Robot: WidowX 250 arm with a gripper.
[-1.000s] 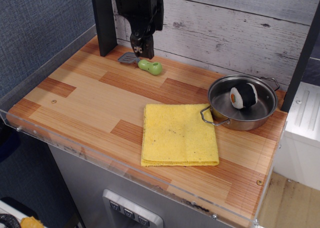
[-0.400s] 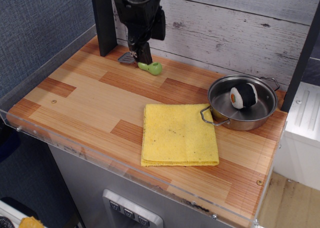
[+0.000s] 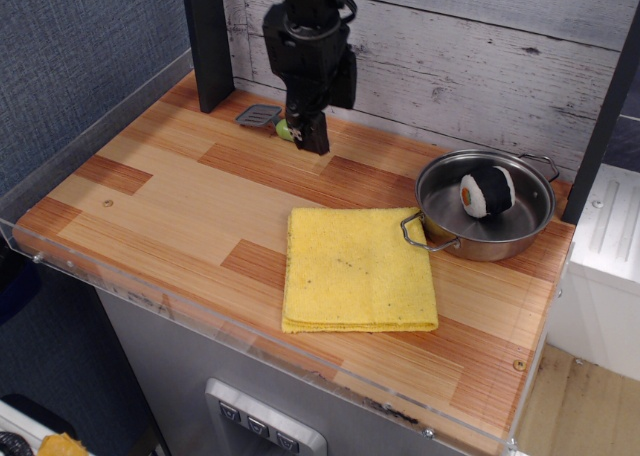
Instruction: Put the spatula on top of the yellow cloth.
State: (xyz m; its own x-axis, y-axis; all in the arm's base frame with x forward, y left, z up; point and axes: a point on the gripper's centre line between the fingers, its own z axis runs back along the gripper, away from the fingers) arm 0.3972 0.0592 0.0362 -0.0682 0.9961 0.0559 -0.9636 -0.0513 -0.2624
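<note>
The spatula lies on the wooden table at the back left. Its grey slotted blade [image 3: 258, 114] shows clearly, and only a sliver of its light-green handle [image 3: 284, 129] shows. My black gripper [image 3: 312, 136] is low over the handle and covers most of it. The frame does not show how the jaws stand or whether they hold the handle. The yellow cloth [image 3: 358, 268] lies flat at the front middle of the table, well in front and to the right of the gripper.
A steel pan [image 3: 520, 238] with a black-and-white plush ball [image 3: 487, 191] in it stands to the right, its handle touching the cloth's far corner. A black post [image 3: 208, 46] stands at the back left. A wooden wall runs behind the table.
The gripper has moved right, from beside the blade to over the green handle, which it now hides. The spatula, cloth and pan have stayed put.
</note>
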